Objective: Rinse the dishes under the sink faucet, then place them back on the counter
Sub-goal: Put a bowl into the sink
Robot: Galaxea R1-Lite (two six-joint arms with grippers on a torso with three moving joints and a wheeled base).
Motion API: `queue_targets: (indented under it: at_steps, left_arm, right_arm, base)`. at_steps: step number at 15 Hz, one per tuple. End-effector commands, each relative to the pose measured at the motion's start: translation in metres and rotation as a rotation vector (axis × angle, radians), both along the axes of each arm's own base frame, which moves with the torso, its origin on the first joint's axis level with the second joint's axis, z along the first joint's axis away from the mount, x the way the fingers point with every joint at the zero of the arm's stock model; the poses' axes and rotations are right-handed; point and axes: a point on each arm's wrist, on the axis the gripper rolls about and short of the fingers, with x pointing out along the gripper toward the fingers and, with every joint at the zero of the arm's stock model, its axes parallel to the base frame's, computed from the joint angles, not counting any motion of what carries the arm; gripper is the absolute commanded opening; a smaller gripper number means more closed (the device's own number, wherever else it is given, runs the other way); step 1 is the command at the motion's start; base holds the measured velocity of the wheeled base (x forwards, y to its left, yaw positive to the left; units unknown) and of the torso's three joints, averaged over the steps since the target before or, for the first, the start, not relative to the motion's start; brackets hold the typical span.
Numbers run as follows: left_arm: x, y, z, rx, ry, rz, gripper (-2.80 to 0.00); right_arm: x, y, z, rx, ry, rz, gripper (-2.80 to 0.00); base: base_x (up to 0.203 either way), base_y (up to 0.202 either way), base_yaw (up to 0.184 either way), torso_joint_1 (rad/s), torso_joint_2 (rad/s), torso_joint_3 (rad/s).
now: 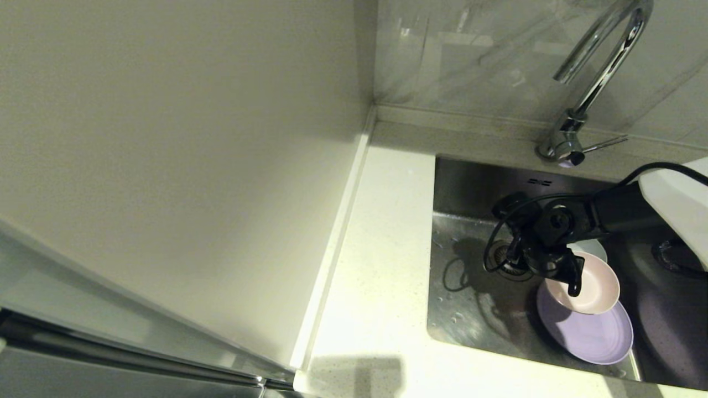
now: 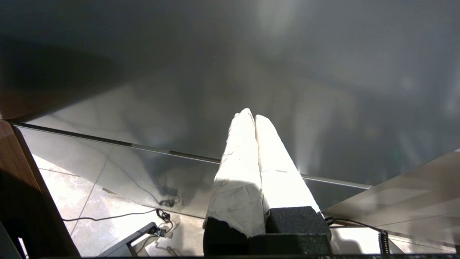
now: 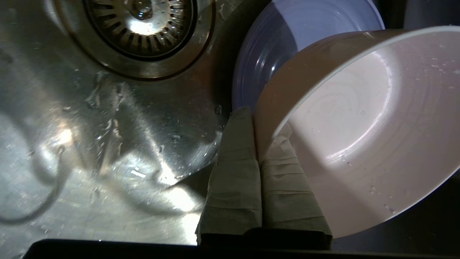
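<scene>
black right arm with white shell section, looped black cable, black right gripper, fingers wrapped in pale creased tape, left gripper fingers white-taped on black foam bases

one plate, two bowls

1. Head view: dim and warm-tinted; the wall panel is unevenly lit, the far corner darker.
2. Hard shadow of the right arm falls on the sink floor; another dark patch lies on the counter at the near edge.
3. Specular streaks on the faucet.
4. Left wrist view: the left gripper is blown out white against a murky, soft grey background.
5. Right wrist view: glare patches on wet steel; the pink bowl has a bright rim and a dark surround.
</scene>
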Motion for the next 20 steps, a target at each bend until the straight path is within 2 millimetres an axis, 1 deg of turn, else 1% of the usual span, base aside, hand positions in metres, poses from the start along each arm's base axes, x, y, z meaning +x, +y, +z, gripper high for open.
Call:
queue_targets:
  at_steps: [1, 5, 8, 10, 15, 16, 20]
  left_arm:
    - [0.000, 0.000, -0.001, 0.000, 0.002, 0.001, -2.80]
    - [0.000, 0.000, -0.001, 0.000, 0.002, 0.001, -2.80]
    - [0.000, 0.000, -0.001, 0.000, 0.004, 0.001, -2.80]
    - [0.000, 0.000, -0.001, 0.000, 0.002, 0.001, -2.80]
    - [0.000, 0.000, -0.001, 0.000, 0.002, 0.001, -2.80]
    - [0.000, 0.000, -0.001, 0.000, 0.004, 0.001, -2.80]
    - [0.000, 0.000, -0.001, 0.000, 0.003, 0.001, -2.80]
  right_arm:
    - [0.011, -0.009, -0.019, -0.007, 0.029, -0.030, -2.80]
    - [0.028, -0.028, -0.026, -0.004, 0.011, -0.081, -2.80]
    - [0.040, -0.043, -0.043, -0.006, 0.027, -0.118, -2.80]
    - [0.045, -0.050, -0.053, -0.007, 0.037, -0.134, -2.80]
    - [0.054, -0.065, -0.062, -0.013, 0.044, -0.154, -2.80]
    - [0.056, -0.066, -0.063, -0.013, 0.043, -0.157, 0.00]
    - [0.060, -0.069, -0.064, -0.012, 0.034, -0.164, 0.00]
  base:
    - [0.000, 0.000, 0.000, 0.000, 0.00, 0.000]
    - [0.000, 0.000, 0.000, 0.000, 0.00, 0.000]
    - [0.000, 0.000, 0.000, 0.000, 0.00, 0.000]
    - [0.000, 0.000, 0.000, 0.000, 0.00, 0.000]
    - [0.000, 0.000, 0.000, 0.000, 0.00, 0.000]
    - [0.000, 0.000, 0.000, 0.000, 0.00, 0.000]
    - [0.000, 0.000, 0.000, 0.000, 0.00, 0.000]
